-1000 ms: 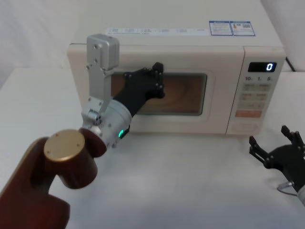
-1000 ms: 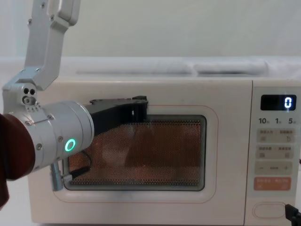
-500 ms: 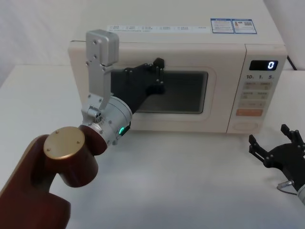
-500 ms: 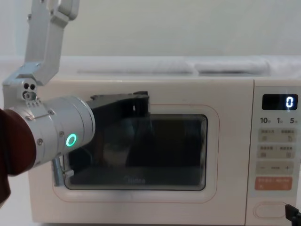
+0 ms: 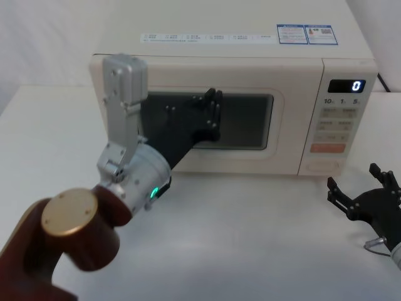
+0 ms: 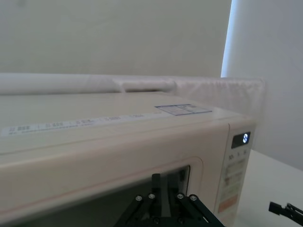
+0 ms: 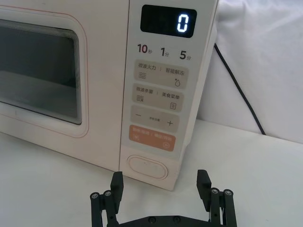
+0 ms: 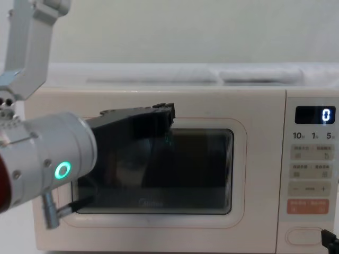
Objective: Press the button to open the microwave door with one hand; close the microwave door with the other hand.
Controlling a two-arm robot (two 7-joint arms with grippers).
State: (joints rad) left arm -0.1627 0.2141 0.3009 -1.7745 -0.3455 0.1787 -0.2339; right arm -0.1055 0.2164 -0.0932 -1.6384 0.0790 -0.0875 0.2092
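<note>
The door [image 5: 213,125] sits flush with the oven, judged closed. The left gripper [image 5: 210,116] is at its window, placed for pushing; whether its fingers are parted I cannot tell. The right gripper [image 7: 161,201], fingers spread and empty, hovers near the button [image 7: 147,166], over the tabletop [image 5: 250,238].

The left gripper [image 5: 210,116] stands in front of the microwave door [image 5: 250,122] and hides part of the dark window; contact with the glass cannot be judged, nor the set of its fingers. In the chest view the left arm's grey wrist housing [image 8: 45,159] covers the door's left edge. The button [image 8: 303,236] is just above the lower edge there. The right gripper [image 7: 161,191] is cut off at the picture's edge. Panel key markings [image 5: 337,119] are too small to read.
</note>
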